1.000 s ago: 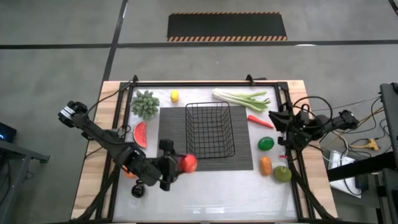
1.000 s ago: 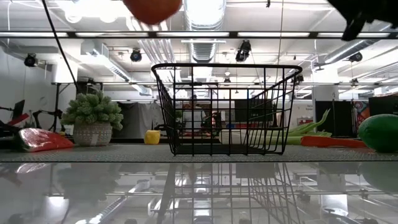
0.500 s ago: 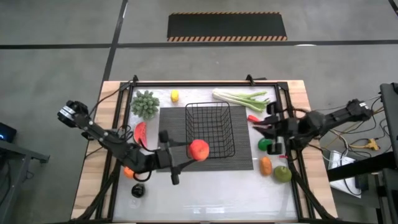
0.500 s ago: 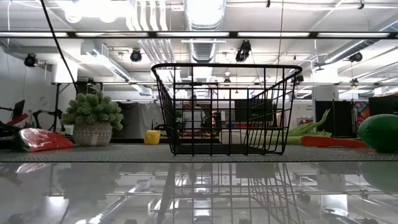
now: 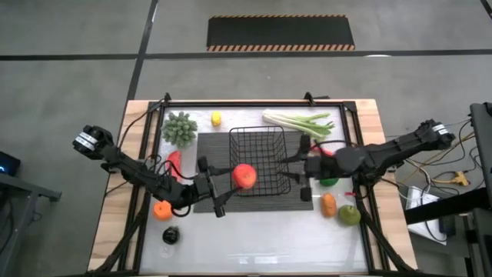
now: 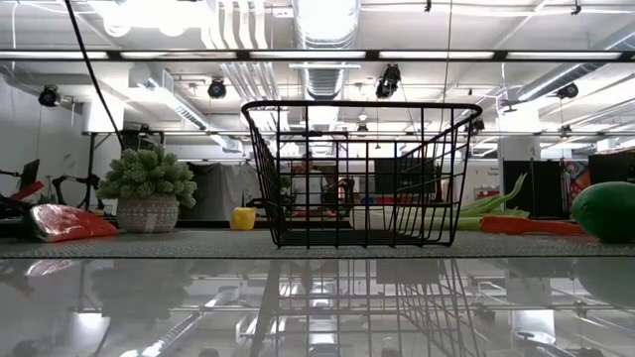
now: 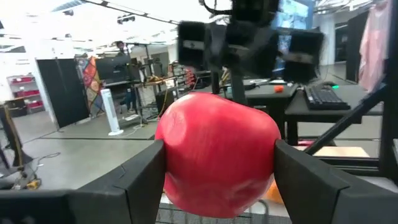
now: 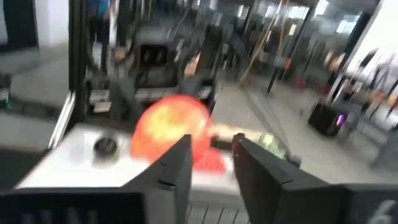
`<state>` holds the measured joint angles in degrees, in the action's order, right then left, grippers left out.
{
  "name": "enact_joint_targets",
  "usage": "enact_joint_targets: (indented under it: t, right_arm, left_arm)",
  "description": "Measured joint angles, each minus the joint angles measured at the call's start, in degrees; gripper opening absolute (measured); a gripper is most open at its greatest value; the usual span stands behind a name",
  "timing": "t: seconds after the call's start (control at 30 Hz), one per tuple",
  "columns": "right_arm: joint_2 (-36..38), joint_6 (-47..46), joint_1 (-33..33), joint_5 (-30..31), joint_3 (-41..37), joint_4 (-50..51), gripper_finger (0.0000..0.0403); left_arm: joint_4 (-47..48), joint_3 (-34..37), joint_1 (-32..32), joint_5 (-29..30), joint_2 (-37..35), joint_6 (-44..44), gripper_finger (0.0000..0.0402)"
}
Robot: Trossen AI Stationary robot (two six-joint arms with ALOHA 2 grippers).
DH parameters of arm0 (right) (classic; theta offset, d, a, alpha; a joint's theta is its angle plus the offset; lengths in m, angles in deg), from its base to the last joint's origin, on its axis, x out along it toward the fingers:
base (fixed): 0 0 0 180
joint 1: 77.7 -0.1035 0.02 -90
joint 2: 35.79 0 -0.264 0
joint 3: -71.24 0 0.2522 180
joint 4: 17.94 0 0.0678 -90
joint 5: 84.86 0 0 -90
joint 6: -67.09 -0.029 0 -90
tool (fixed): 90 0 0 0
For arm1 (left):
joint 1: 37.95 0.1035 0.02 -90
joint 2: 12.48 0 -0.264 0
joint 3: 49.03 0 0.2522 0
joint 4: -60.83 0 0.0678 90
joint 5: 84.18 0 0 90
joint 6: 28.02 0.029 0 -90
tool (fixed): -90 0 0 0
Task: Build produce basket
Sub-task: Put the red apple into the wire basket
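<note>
My left gripper is shut on a red round fruit, which shows large in the left wrist view, over the near left part of the black wire basket. The basket stands on a dark ribbed mat and looks empty in the low view. My right gripper is beside the basket's right wall, empty, with a narrow gap between its fingers. Neither gripper shows in the low view. My left gripper pinches the red fruit by its two opposite sides between the two fingers. The fingers come from the table's left, roughly level. The fruit is lifted clear, above the basket.
Leek and chili lie far right. A green piece, an orange piece and a green fruit lie right of the mat. On the left are a red slice, potted plant, yellow piece, orange and dark piece.
My left gripper has carried the red fruit up, toward the table's right and far edges, from the mat's near left corner to over the basket. My right gripper has moved from the table's right edge toward the left, up to the basket's right side.
</note>
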<state>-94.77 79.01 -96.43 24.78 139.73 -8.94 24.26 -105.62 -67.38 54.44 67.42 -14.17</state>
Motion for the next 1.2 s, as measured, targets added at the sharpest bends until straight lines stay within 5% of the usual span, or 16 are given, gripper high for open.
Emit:
enact_joint_targets:
  t: [0.53, 1.2]
  right_arm:
    - [-15.8, -3.8, 0.9, 2.0, 22.4, 21.3, 0.0347]
    - [-21.7, -5.5, 5.2, -1.5, 24.6, 21.8, 0.0364]
  left_arm:
    - [-1.6, 1.0, 3.2, -0.4, 0.0, -3.0, 0.0243]
    - [-2.3, 0.4, 4.4, -4.7, 0.0, -2.7, 0.0243]
